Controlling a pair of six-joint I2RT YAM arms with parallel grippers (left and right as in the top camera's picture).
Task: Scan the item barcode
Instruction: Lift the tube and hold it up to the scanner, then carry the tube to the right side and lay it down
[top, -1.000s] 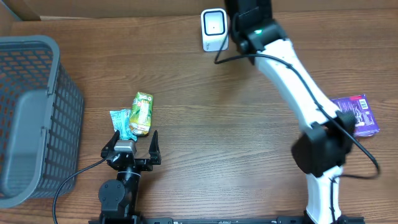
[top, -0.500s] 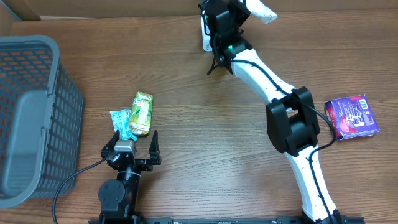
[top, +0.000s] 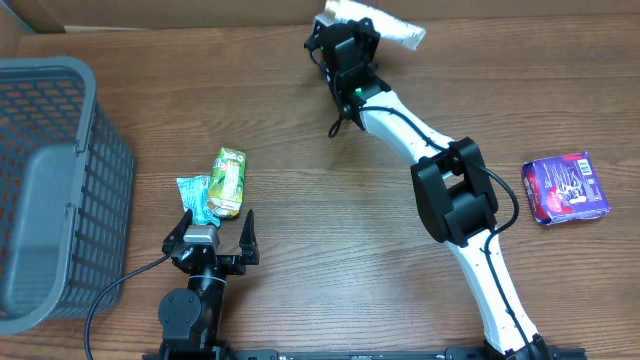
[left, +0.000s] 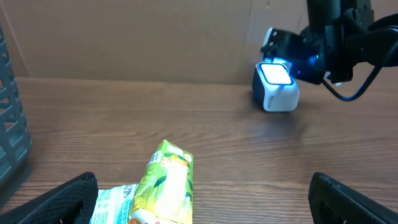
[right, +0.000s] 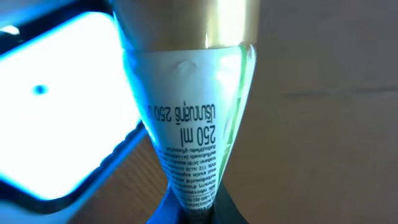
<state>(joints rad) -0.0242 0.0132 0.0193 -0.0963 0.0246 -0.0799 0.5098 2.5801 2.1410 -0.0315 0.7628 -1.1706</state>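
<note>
White tube (right: 186, 143), gold band, held just beside lit scanner (left: 275, 87) at far edge of table (top: 300, 200); right gripper (top: 352, 22) clamped on it. Left gripper (top: 217, 220) idle, jaws wide apart. Presenting step underway; barcode itself not visible, so read possibly not yet registered.

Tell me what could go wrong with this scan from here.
1. The right gripper pinches the tube only at its narrow crimped end, so it could slip or swing.
2. The side seen in the right wrist view shows small print but no barcode. The code may not face the lit window of the scanner, so the scan could miss.
3. The tube looks close to the scanner, and a nudge might shift it.
</note>
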